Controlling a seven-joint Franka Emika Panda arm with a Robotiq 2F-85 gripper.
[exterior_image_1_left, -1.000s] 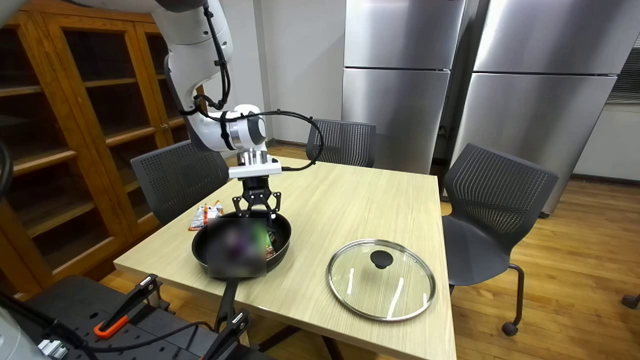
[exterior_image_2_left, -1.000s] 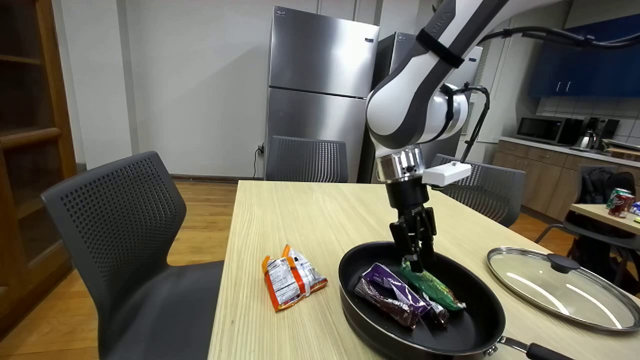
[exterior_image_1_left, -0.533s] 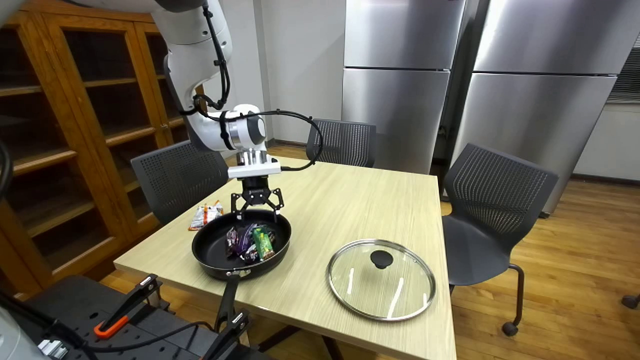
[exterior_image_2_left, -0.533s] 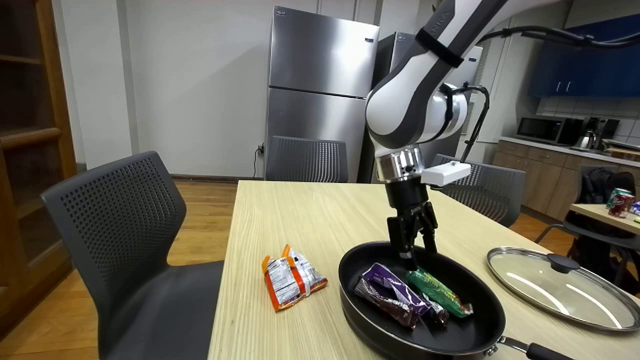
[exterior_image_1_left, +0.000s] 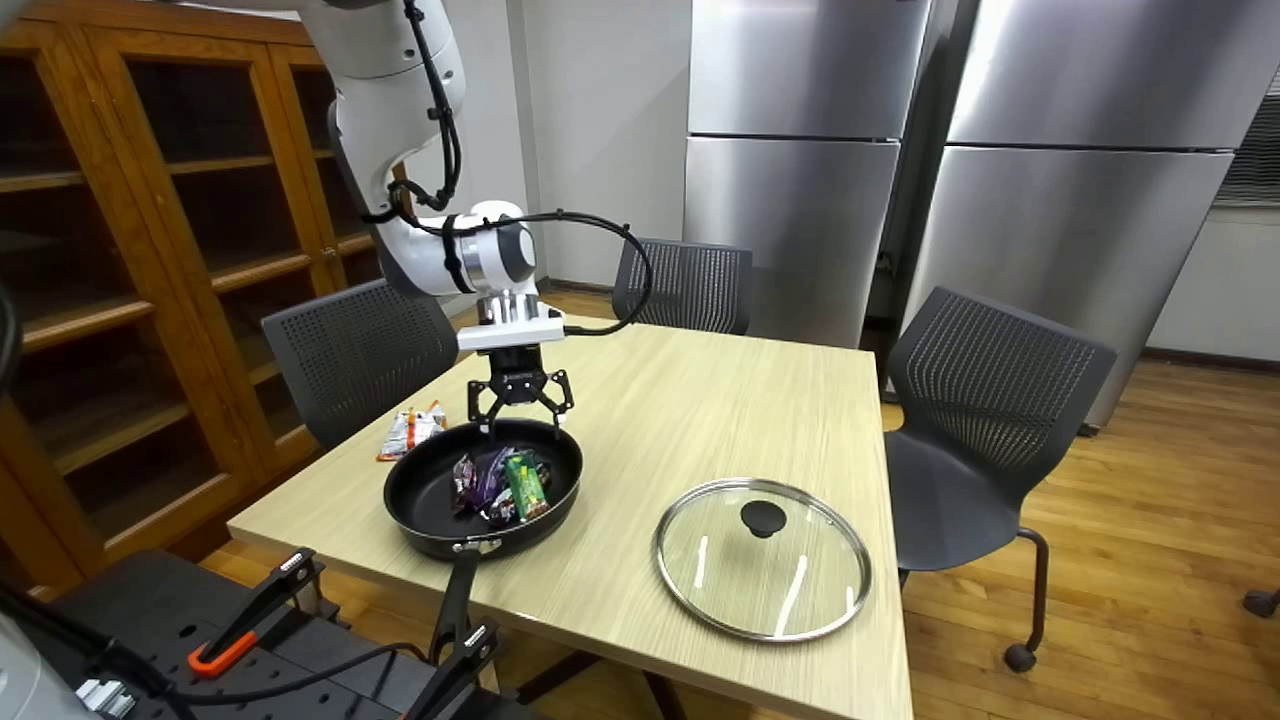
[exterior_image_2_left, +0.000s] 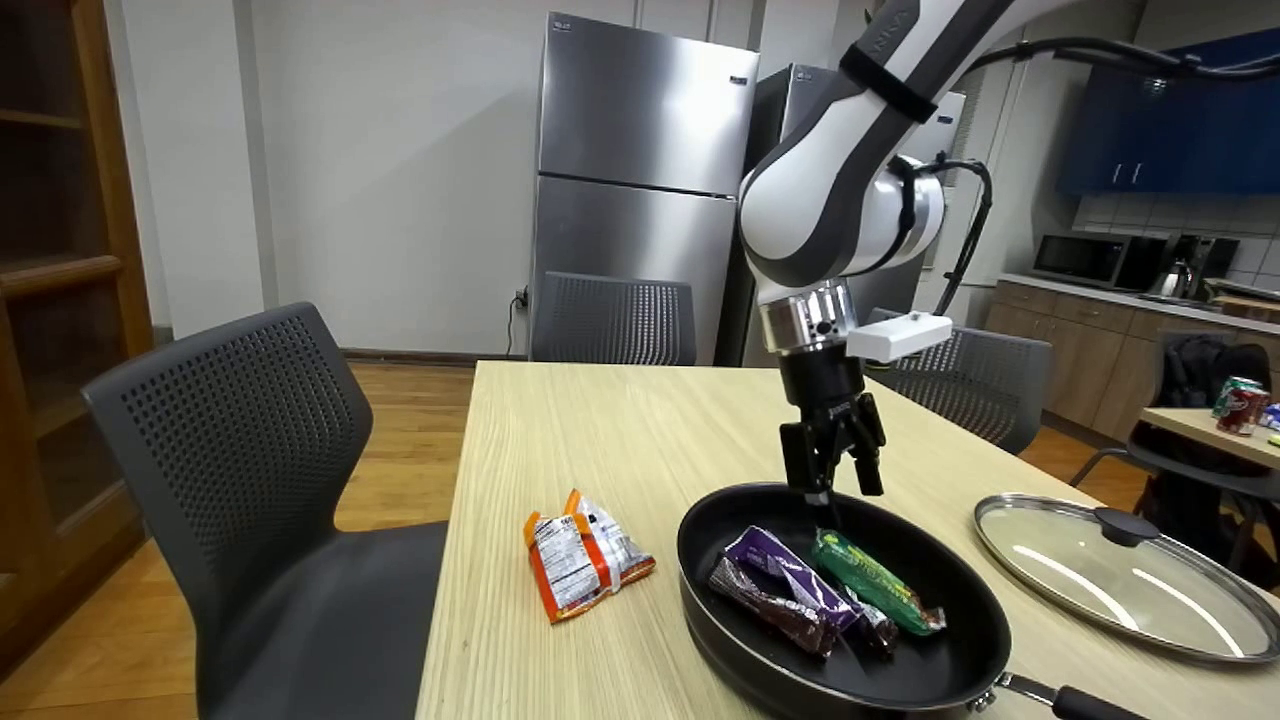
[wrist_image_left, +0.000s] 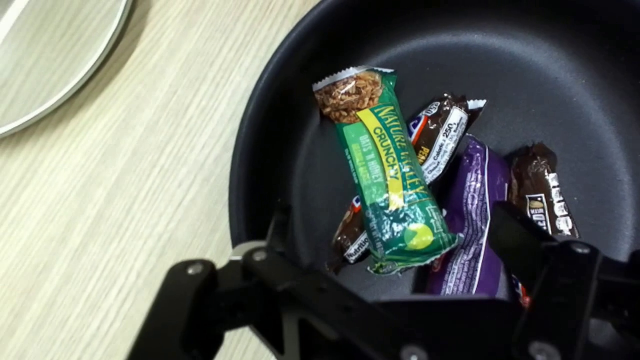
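Note:
My gripper (exterior_image_1_left: 523, 424) hangs above the far part of a black frying pan (exterior_image_2_left: 960, 650), its fingers spread wide with nothing between them. Below it in the pan lies a green granola bar (wrist_image_left: 395, 175), resting across a brown peanut bar (wrist_image_left: 440, 130). Beside these are a purple wrapper (wrist_image_left: 472, 200) and another brown bar (wrist_image_left: 532, 185). The wrist view looks down past the fingers on these wrappers; the purple one is partly covered by the gripper body there. In an exterior view the gripper (exterior_image_2_left: 845, 493) is apart from the green bar (exterior_image_2_left: 870, 580).
An orange and white snack bag (exterior_image_2_left: 585, 560) lies on the table (exterior_image_1_left: 690, 400) beside the pan. To the pan's other side rests a glass lid (exterior_image_1_left: 740, 570) with a black knob. The pan's handle (exterior_image_1_left: 455, 605) sticks out past the table edge. Chairs (exterior_image_1_left: 990, 420) surround the table.
The fingers have spread apart and the green bar has come to rest in the pan, slightly shifted. Afterwards the gripper has risen a little, away from the bar.

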